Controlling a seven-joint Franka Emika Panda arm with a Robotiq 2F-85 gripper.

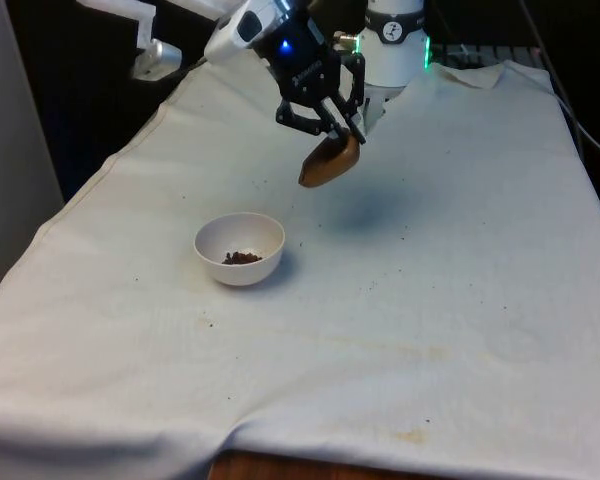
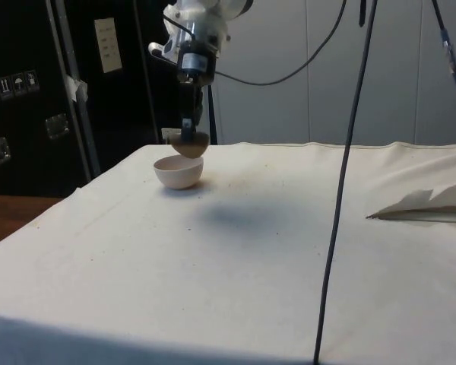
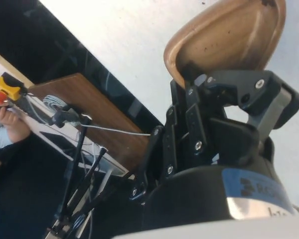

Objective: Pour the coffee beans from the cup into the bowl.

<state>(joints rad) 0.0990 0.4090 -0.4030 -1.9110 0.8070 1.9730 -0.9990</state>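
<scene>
Brown and smooth, the cup (image 1: 329, 162) hangs in the air clamped by its rim in the black gripper (image 1: 332, 118), the two fingers closed on its wall. It is tipped well over, with its mouth turned sideways and upward. In the wrist view the cup's (image 3: 224, 40) inside looks bare apart from a few dark specks, and the fingers (image 3: 249, 89) pinch its near edge. Below the gripper and off toward the front view's left, the white bowl (image 1: 240, 248) stands upright on the white cloth (image 1: 430, 300), apart from the cup, with a small heap of dark coffee beans (image 1: 242, 257) at its bottom. In the side view the cup (image 2: 188, 143) hangs just above the bowl (image 2: 178, 172). A few dark crumbs lie scattered on the cloth around the bowl. In the wrist view a person's hand (image 3: 10, 117) holds a yellow and red object beyond the table's edge.
</scene>
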